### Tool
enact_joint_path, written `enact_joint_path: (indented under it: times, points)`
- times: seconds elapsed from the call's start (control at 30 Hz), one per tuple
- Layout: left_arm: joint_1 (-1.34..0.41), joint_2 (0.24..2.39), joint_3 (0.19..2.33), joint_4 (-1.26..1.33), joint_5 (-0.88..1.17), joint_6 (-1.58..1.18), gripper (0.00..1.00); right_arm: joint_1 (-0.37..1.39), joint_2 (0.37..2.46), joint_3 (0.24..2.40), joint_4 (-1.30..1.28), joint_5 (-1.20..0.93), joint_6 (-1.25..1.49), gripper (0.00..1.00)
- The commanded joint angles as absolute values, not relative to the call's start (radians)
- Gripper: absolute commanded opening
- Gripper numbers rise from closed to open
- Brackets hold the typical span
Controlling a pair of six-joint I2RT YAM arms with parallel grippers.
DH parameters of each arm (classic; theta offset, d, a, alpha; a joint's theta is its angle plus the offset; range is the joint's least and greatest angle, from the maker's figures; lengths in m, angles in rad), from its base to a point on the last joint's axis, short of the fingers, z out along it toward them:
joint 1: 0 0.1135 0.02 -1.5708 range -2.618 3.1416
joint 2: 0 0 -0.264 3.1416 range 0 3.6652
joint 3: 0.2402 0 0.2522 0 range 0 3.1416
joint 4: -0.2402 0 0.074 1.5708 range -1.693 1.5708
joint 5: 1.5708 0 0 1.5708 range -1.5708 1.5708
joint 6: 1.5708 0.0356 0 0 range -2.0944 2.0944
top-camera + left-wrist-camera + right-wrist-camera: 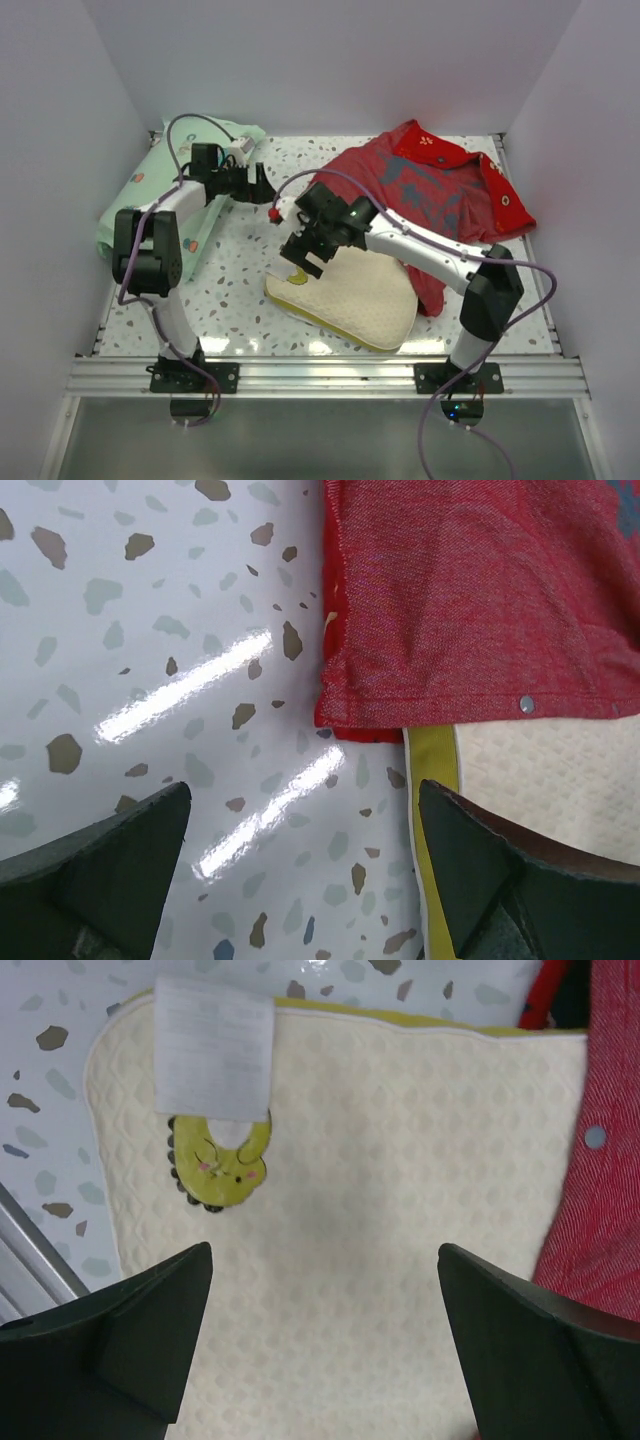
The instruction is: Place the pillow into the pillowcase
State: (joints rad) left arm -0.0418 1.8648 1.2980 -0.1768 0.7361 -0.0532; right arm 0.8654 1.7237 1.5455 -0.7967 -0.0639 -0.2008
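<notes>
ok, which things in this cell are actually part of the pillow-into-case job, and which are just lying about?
Part of the job:
- large cream-yellow dimpled rectangular pillow, near centre
- red fabric pillowcase, crumpled at back right, its edge overlapping the pillow

Just lying about:
- mint-green cartoon-print pillow, along the left wall behind the left arm

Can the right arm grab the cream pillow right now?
Probably yes. The right pincer hangs open above the pillow, with nothing between them; the red pillowcase only covers one end.
</notes>
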Motion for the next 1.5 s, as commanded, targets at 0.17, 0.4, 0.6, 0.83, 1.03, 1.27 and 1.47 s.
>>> enact_joint_path:
  times: [0.17,0.4,0.6,0.83,1.03,1.27,1.47]
  points:
    - [-0.071,2.003,1.378,-0.015,0.778,-0.244,1.00,0.933,1.974,1.750,-0.817,0.235,-0.149,0.99]
    - [-0.110,2.063,1.413,0.025,0.729,-0.249,1.00,0.928,2.109,1.652,-0.854,0.131,-0.097,0.93]
    - [-0.176,2.123,1.427,0.035,0.678,-0.253,1.00,0.841,2.029,1.617,-0.813,-0.052,-0.072,0.00]
    - [-0.222,2.201,1.473,0.012,0.741,-0.299,0.67,0.804,1.775,1.491,-0.678,-0.002,-0.074,0.00]
    - [-0.203,2.087,1.407,0.002,0.865,-0.318,0.00,0.801,1.664,1.358,-0.487,0.329,-0.101,0.00]
    - [-0.170,1.910,1.404,-0.176,1.009,-0.308,0.00,0.736,1.652,1.351,-0.293,0.525,-0.256,0.00]
    - [-0.103,1.819,1.379,-0.260,1.025,-0.288,0.00,0.730,1.730,1.318,-0.279,0.549,-0.279,0.00]
